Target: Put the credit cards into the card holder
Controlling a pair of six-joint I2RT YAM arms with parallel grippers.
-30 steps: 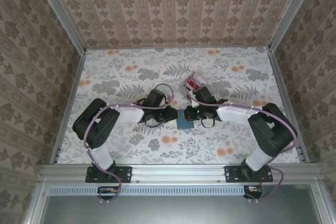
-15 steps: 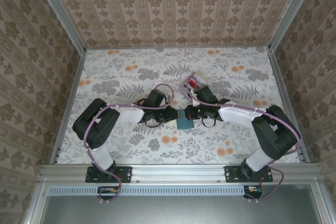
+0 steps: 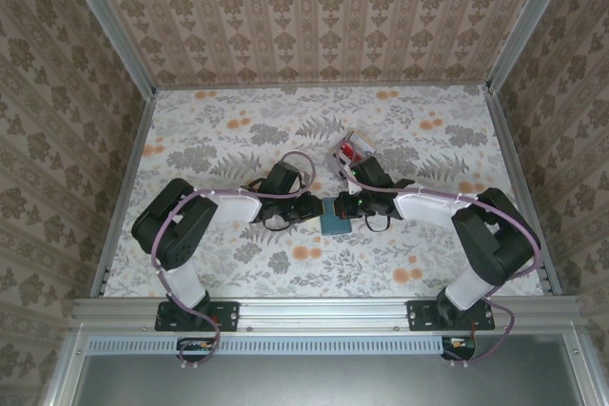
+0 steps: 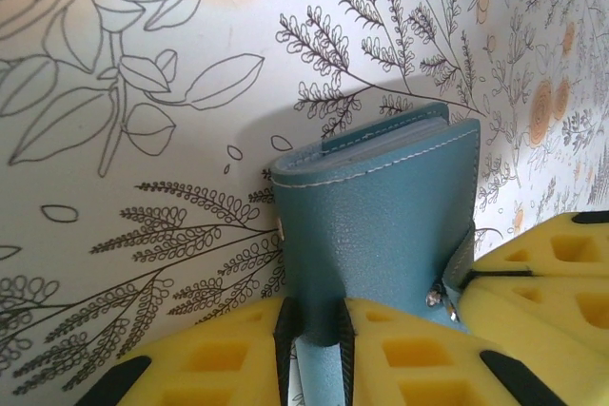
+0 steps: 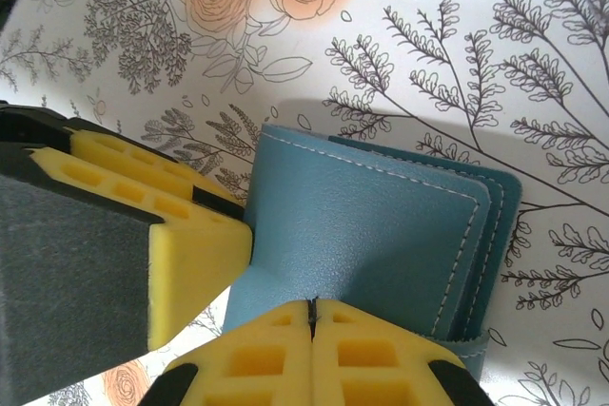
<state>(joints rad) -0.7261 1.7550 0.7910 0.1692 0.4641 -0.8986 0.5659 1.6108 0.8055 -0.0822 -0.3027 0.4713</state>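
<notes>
Centrally, card holder [image 4: 381, 216] folded closed, left gripper [image 4: 314, 322] clamping its edge

Place: a robot test cell in a lab, dressed to pass for a home; I work it from my remote station.
Walls: beige, damask-patterned wallpaper panels [image 3: 324, 16] stand on three sides and meet the table at its edges.
Frame: bare silver aluminium rails [image 3: 105, 21] run up the corners and across the near edge, giving away the rig behind the décor.
Surface: a white tabletop sheet [image 3: 228, 130] printed with orange roses and grey ferns lies flat from wall to wall.
Machines: the black-and-white left arm [image 3: 181, 225] and its twin, the right arm [image 3: 485, 235], are bolted side by side to the near rail.
Front: a pale grey slotted strip [image 3: 314, 344] runs below that rail.
</notes>
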